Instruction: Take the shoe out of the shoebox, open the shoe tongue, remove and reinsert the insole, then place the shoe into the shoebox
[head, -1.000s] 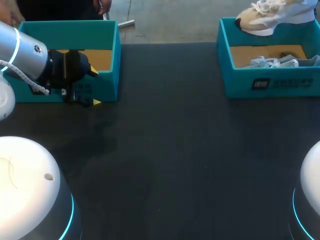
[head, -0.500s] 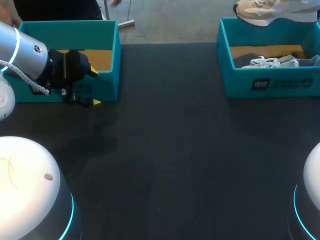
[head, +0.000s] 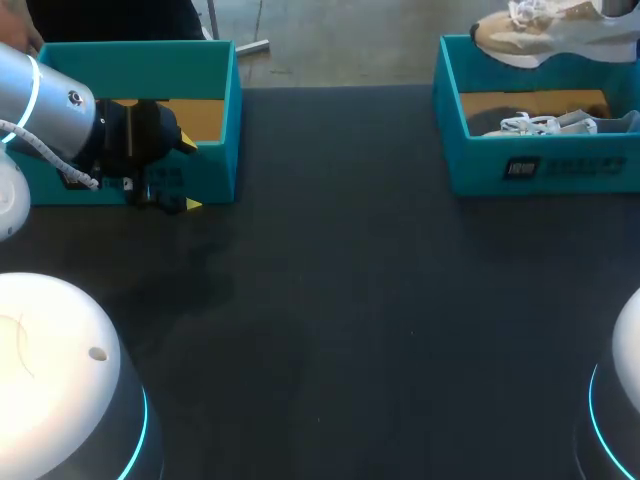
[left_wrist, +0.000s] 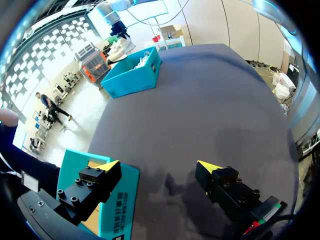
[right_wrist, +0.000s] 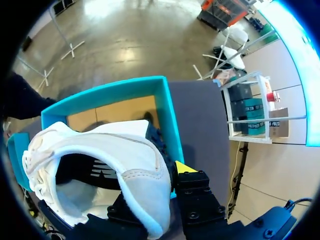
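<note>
A white and beige shoe (head: 535, 32) hangs above the back wall of the teal shoebox (head: 545, 165) at the far right. In the right wrist view my right gripper (right_wrist: 167, 175) is shut on the heel collar of the shoe (right_wrist: 100, 150): one yellow-tipped finger (right_wrist: 185, 167) is outside, the other is hidden inside the shoe. The shoebox (right_wrist: 162, 105) lies below it. A second shoe with white laces (head: 540, 123) lies in the box. My left gripper (head: 188, 175) stands open at the front wall of another teal box (head: 215, 70), with nothing between its fingers (left_wrist: 107, 165).
The left teal box (left_wrist: 112, 200) sits at the far left, partly under my left gripper (left_wrist: 157, 166). Dark table top (head: 350, 300) stretches between the two boxes. The bases of my arms fill the near corners.
The shoe has come down a little over the right shoebox and shifted a little. The left arm has not moved.
</note>
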